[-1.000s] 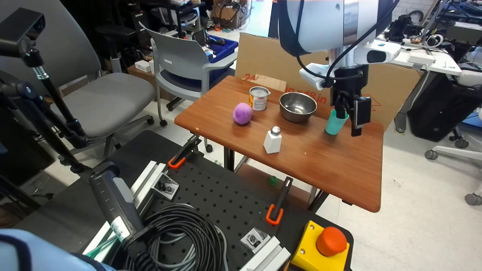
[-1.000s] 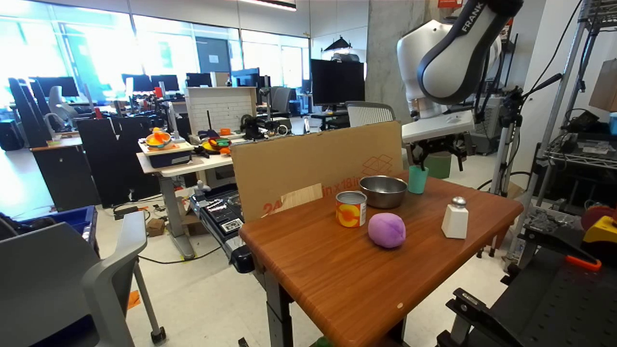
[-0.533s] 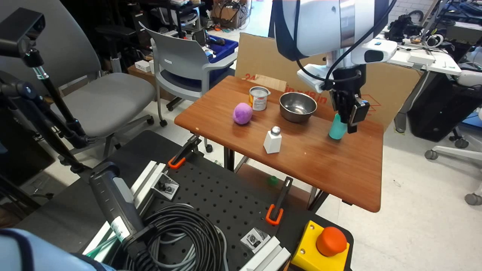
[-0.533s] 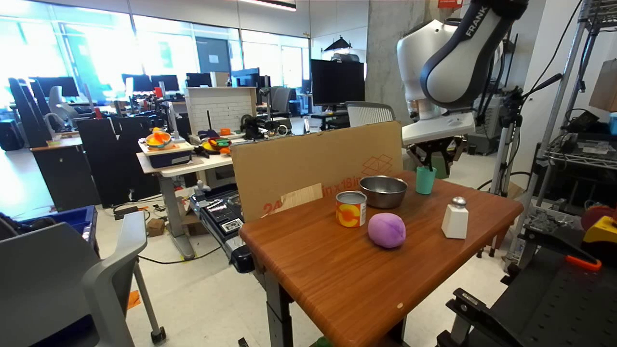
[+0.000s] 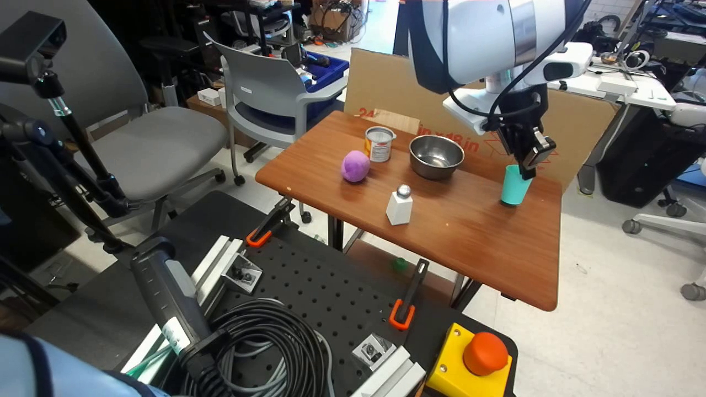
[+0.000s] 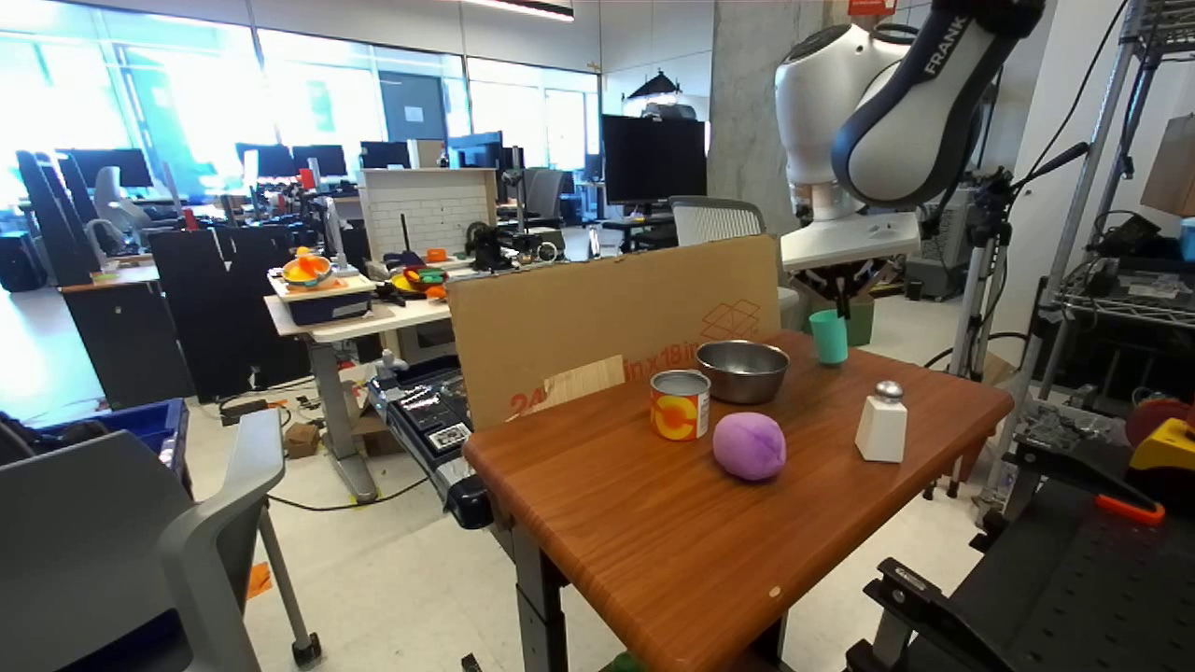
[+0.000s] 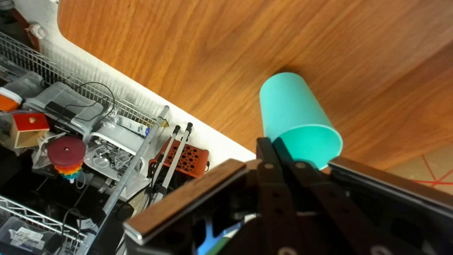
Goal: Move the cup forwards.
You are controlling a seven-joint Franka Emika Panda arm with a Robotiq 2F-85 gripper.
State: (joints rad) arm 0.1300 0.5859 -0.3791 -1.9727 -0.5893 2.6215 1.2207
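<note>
In the wrist view my gripper [image 7: 271,140] has its fingers pressed together on the rim of the teal-green cup [image 7: 294,101]. One finger lies inside the cup and the other runs along its outer wall. The cup's mouth faces my camera. Both exterior views show the cup [image 5: 515,186] slightly tilted, under the downward-pointing gripper [image 5: 528,172]. A dark shadow below its base suggests that it hangs just above the wooden table [image 5: 474,237]. In an exterior view the cup [image 6: 827,338] stands beyond the metal bowl.
On the table are a metal bowl [image 5: 436,157], a can [image 5: 379,144], a purple ball [image 5: 355,166] and a white shaker [image 5: 399,206]. A cardboard sheet [image 6: 607,308] stands along one edge. The wrist view shows the table's edge close to the cup, with a wire shelf [image 7: 116,106] beyond.
My gripper has shut on the cup's wall after standing open with a finger inside it. The cup has shifted away from the bowl, tilted a little and seems to have risen slightly.
</note>
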